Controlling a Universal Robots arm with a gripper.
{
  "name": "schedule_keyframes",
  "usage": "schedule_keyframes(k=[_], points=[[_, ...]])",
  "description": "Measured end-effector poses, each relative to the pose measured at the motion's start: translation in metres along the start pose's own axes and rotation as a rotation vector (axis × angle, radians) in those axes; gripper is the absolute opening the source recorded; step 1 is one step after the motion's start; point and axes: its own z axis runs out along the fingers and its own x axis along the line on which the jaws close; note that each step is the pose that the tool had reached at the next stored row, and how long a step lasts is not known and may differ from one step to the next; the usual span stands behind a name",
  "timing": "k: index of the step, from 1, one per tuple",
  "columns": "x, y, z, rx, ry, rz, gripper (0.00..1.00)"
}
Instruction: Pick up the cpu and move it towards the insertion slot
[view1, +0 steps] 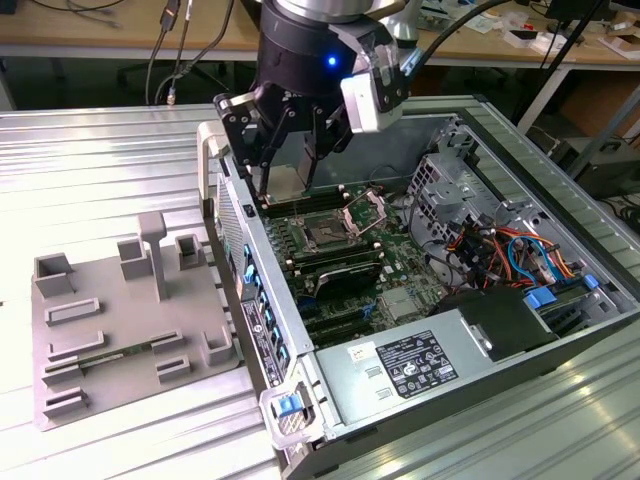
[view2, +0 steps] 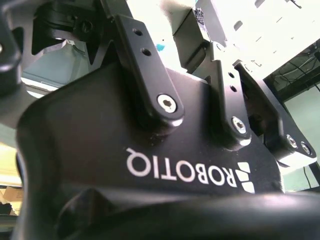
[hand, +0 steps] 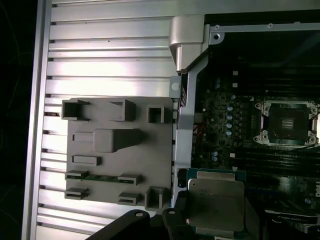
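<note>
Gripper (view1: 285, 180) clamps the cpu (hand: 216, 204), carried flat with its silvery top facing up. It hangs over the case edge, near the slot (view1: 326, 235).

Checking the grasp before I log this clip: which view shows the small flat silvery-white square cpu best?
The first wrist view: the small flat silvery-white square cpu faces that camera, its metal top plain, above the open case. In the exterior view it hangs flat in the gripper over the green circuit board, a thin pale plate. The second wrist view gives the gripper's black body.
</note>
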Motion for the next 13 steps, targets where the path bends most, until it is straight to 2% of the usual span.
schedule_keyframes(k=[13], points=[[-0.0040, -0.0003, 0.0010, 0.0000, 0.0000, 0.000, 0.53]])
